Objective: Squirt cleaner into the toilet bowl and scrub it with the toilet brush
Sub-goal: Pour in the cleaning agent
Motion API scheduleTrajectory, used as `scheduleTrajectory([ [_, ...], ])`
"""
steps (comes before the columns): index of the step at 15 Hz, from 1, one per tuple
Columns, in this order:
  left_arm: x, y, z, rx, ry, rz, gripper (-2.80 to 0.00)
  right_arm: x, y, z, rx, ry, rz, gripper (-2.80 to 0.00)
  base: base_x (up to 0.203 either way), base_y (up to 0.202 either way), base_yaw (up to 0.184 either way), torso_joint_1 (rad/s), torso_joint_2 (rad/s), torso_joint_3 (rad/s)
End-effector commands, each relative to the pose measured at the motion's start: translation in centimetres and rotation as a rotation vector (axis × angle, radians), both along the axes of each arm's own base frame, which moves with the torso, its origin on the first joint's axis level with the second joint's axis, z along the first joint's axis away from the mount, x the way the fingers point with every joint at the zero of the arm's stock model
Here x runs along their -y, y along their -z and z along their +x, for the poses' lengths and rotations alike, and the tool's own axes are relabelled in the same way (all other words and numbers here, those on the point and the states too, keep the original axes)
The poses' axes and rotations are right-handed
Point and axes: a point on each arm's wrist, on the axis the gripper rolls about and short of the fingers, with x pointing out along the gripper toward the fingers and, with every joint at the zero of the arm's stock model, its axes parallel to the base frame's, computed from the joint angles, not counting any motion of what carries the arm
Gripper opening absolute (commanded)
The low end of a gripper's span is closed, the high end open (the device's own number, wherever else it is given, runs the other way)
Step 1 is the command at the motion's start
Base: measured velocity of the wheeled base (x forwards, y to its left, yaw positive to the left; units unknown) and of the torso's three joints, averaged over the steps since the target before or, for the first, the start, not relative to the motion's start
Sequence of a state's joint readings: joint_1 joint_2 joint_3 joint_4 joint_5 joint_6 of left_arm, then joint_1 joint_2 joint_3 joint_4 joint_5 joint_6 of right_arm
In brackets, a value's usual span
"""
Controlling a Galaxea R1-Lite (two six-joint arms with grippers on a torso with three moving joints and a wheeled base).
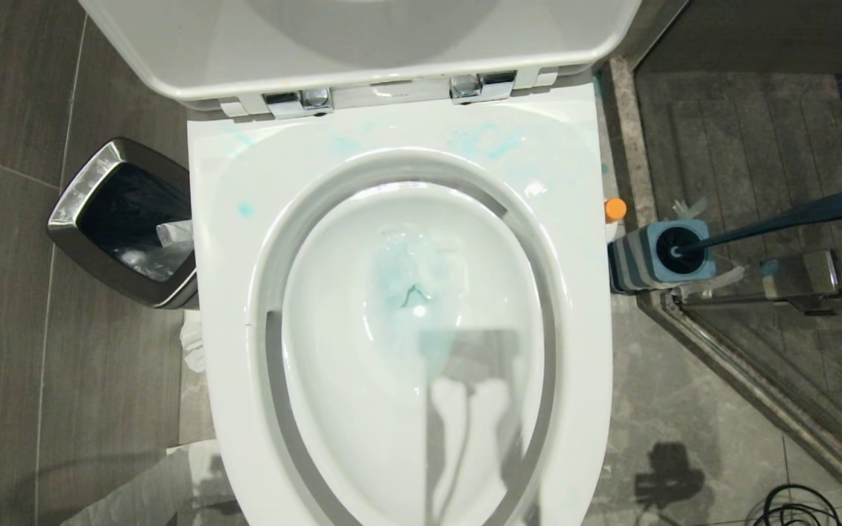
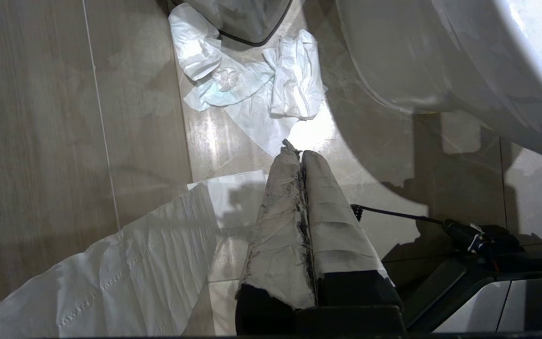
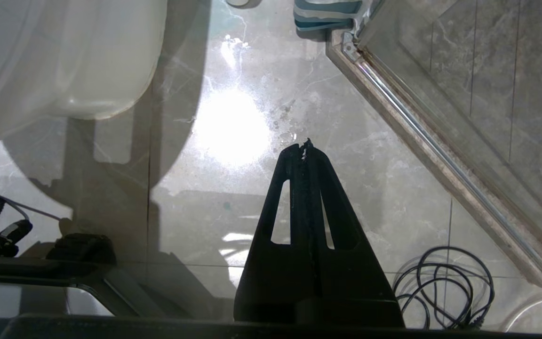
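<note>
Beside the toilet bowl (image 1: pixel 582 241) we noted the toilet brush (image 1: pixel 772 223) parked in its holder (image 1: pixel 647 259), cleaner (image 1: pixel 615 212) alongside, within the right arm's reach; left gripper (image 2: pixel 294 153) and right gripper (image 3: pixel 305 147) hung pinched together, holding nothing.

- toilet bowl (image 1: pixel 582 307): glossy white ceramic, smooth, faint blue smears on rim.
- waste bin (image 1: pixel 81 191): polished steel rim.
- toilet brush (image 1: pixel 779 221): matt slate-blue plastic handle.
- left gripper (image 2: pixel 294 153): fingers wrapped in worn, creased white tape; beyond its tips, crumpled tissue paper (image 2: pixel 252 89).
- floor tiles (image 3: pixel 233 127): smooth, glossy stone beneath right gripper (image 3: pixel 305 146), matt black plastic.
</note>
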State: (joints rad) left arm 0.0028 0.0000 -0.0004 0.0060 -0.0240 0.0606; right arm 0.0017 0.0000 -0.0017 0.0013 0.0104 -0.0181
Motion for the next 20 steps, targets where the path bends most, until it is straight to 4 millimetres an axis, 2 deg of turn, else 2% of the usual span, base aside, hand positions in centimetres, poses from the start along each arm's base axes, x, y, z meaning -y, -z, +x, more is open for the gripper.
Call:
scheduleTrajectory([
  [1, 0.0, 0.0, 0.0, -0.002, 0.000, 0.001, -2.80, 0.0, 0.0, 0.0, -0.002, -0.001, 0.000, -2.80, 0.000, 0.000, 0.000, 0.004, 0.00, -0.030],
  [11, 0.0, 0.0, 0.0, -0.001, -0.001, -0.008, -2.80, 0.0, -0.3, -0.3, -0.027, 0.007, -0.008, -2.80, 0.000, 0.000, 0.000, 0.000, 0.00, 0.000],
  [14, 0.0, 0.0, 0.0, 0.001, -0.001, -0.007, -2.80, 0.0, -2.9, -1.2, -0.177, 0.006, -0.008, -2.80, 0.000, 0.000, 0.000, 0.000, 0.00, 0.000],
  [17, 0.0, 0.0, 0.0, -0.001, -0.001, -0.004, -2.80, 0.0, -5.7, 1.2, -0.424, -0.018, 0.001, -2.80, 0.000, 0.000, 0.000, 0.000, 0.00, 0.000],
  [20, 0.0, 0.0, 0.0, -0.001, -0.001, -0.007, -2.80, -0.1, -7.9, 5.9, -0.585, -0.040, 0.008, -2.80, 0.000, 0.000, 0.000, 0.000, 0.00, 0.000],
])
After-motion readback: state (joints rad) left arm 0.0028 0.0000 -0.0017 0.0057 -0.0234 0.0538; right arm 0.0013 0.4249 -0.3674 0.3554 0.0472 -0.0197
